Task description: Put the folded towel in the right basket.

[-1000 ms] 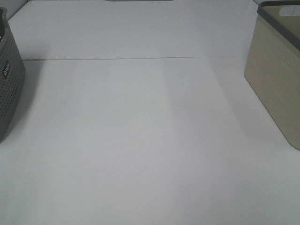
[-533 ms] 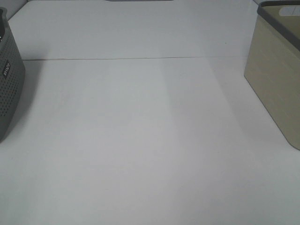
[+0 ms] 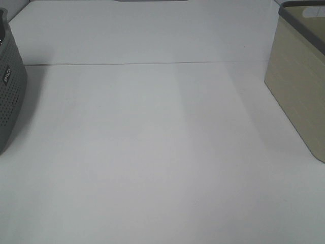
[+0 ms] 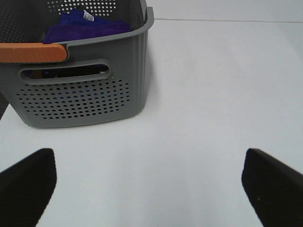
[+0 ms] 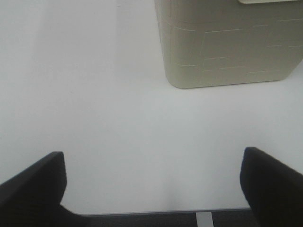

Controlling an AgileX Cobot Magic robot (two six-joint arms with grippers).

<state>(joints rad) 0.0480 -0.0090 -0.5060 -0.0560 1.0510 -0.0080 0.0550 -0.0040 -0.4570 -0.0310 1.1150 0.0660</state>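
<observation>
Table (image 3: 152,152): white, fills most of the high view; a thin seam runs across it in the upper part of the frame

Grey basket (image 4: 90,80): perforated plastic with a slot handle in its wall and an orange grip (image 4: 33,52) along the rim; upper left of the left wrist frame, and only a sliver at the left edge of the high view (image 3: 9,96)

Towel (image 4: 87,26): purple-blue, folded, with a small white tag; lies inside the grey basket at the top of the left wrist frame, partly seen through the wall holes; not visible in the high view

Beige basket (image 3: 299,76): tall, with a dark grey rim; right edge of the high view, and upper right of the right wrist frame (image 5: 227,47); its inside is not shown

Left gripper (image 4: 151,187): two dark fingertips in the lower corners of its frame, spread wide apart, nothing between them but bare table

Towel to left fingers (image 4: 28,182): well apart; the basket wall stands between the towel and the fingertips, and the towel sits above and beyond the left-hand one

Right gripper (image 5: 151,187): fingertips in the lower corners, spread wide, holding nothing; the beige basket stands beyond them, off toward the right-hand fingertip

Arms: neither appears in the high view
</observation>
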